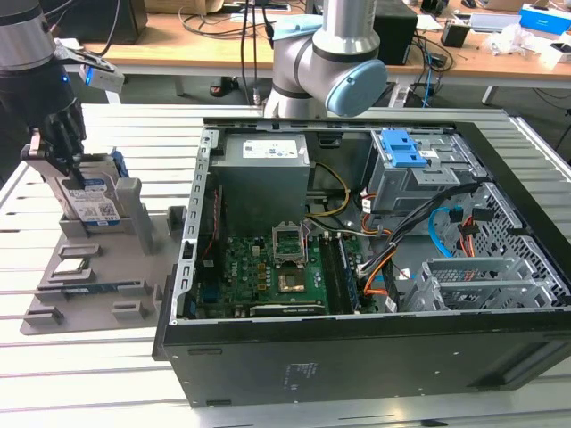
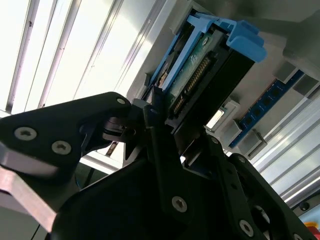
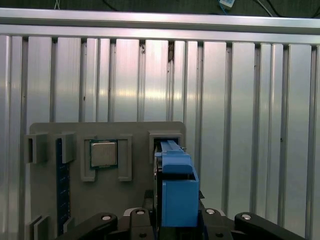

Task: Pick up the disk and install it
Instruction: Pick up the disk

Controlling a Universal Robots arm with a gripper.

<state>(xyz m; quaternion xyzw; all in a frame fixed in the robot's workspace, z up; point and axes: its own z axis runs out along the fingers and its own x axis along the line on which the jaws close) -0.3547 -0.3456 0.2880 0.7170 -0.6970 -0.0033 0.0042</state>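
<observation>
Ribbed aluminium slats form the desk [image 1: 80,383], which carries a grey parts holder [image 1: 98,312] at the exterior view's left and an open computer case [image 1: 312,366] across the middle and right. The disk [image 1: 91,201] stands on edge in a slot of the holder, its label toward the exterior camera. Its blue carrier frame [image 3: 177,192] sits close under the lens in the first wrist view.

The claw [image 1: 56,163] sits over the disk's upper end, and in the second wrist view the disk [image 2: 200,75] runs straight out from between the black linkages. Whether it is pinched or merely straddled I cannot tell. A small square processor chip [image 3: 104,153] lies in its own pocket just beside the disk's slot (no part of this job), with a memory stick [image 1: 89,290] near it.

By my reading the work stands at the pick-up: the disk is not yet out of its slot, and nothing has reached the case. Drawing it out would call for a firm hold and a pull straight along the slot walls, since a tilt could jam the carrier. The drive cages [image 1: 428,178] lie well apart from the holder, so the carry would want clearance over the case wall.
</observation>
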